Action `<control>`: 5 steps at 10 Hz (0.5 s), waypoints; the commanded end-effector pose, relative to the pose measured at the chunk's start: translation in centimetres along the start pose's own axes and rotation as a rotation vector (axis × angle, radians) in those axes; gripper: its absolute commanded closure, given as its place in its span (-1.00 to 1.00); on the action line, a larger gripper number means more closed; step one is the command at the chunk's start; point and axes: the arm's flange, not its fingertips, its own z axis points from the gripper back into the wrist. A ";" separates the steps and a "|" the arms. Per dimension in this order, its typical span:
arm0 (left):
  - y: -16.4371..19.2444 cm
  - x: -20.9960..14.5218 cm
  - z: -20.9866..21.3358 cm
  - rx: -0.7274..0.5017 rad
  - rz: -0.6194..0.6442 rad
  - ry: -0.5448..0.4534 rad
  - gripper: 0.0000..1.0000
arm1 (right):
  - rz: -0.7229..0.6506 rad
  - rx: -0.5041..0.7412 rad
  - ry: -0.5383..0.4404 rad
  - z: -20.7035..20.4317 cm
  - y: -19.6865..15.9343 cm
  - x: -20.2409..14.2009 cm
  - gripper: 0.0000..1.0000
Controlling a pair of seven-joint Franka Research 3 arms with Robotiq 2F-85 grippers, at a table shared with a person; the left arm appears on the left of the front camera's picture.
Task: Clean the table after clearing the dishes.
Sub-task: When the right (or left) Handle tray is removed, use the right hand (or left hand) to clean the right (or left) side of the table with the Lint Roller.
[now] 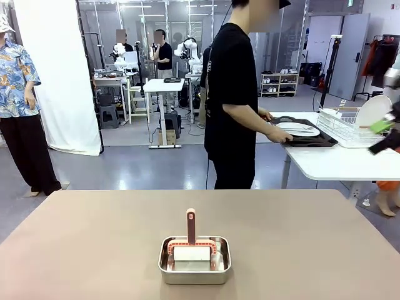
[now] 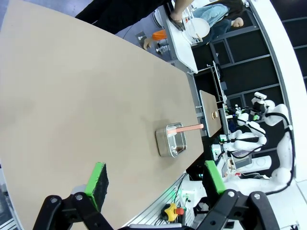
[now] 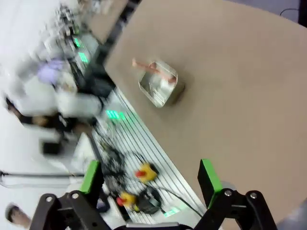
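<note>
Person (image 1: 231, 94) parks dishes (image 1: 299, 129) on white bench (image 1: 337, 164), freeing brown bench (image 1: 75, 237); roller (image 1: 191, 226) waits in pan (image 1: 194, 275) for wiping; both jaws open, empty.

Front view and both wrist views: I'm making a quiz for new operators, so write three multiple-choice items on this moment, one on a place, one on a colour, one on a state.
1. Where does the steel pan stand?
A. On the brown table, near the robot's edge.
B. On a wire rack.
C. On the floor.

2. What colour is the handle of the roller in the pan?
A. Blue.
B. Pink.
C. Black.

3. In what state are the left gripper and the right gripper?
A. Both shut on plates.
B. Left shut on the roller.
C. Both open, holding nothing.

Answers:
1 A: the pan sits on the brown top close to the camera.
2 B: the handle rising from the pan is pink.
3 C: each wrist view shows green pads wide apart with nothing between them.
</note>
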 end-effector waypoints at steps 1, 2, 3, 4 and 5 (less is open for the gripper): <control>-0.1 -0.3 0.2 -0.007 -0.009 -0.008 -1.00 | 0.272 -0.186 0.200 -7.4 2.0 0.0 -1.00; -0.1 -0.3 0.2 -0.007 -0.009 -0.008 -1.00 | 0.408 -0.287 0.283 -11.8 4.3 0.4 -1.00; -0.1 -0.3 0.2 -0.007 -0.009 -0.008 -1.00 | 0.518 -0.343 0.351 -15.7 6.2 0.1 -1.00; -0.1 -0.3 0.2 -0.007 -0.009 -0.008 -1.00 | 0.625 -0.444 0.403 -19.4 7.6 -0.1 -1.00; -0.1 -0.3 0.2 -0.007 -0.009 -0.008 -1.00 | 0.755 -0.555 0.426 -22.2 8.6 -0.1 -1.00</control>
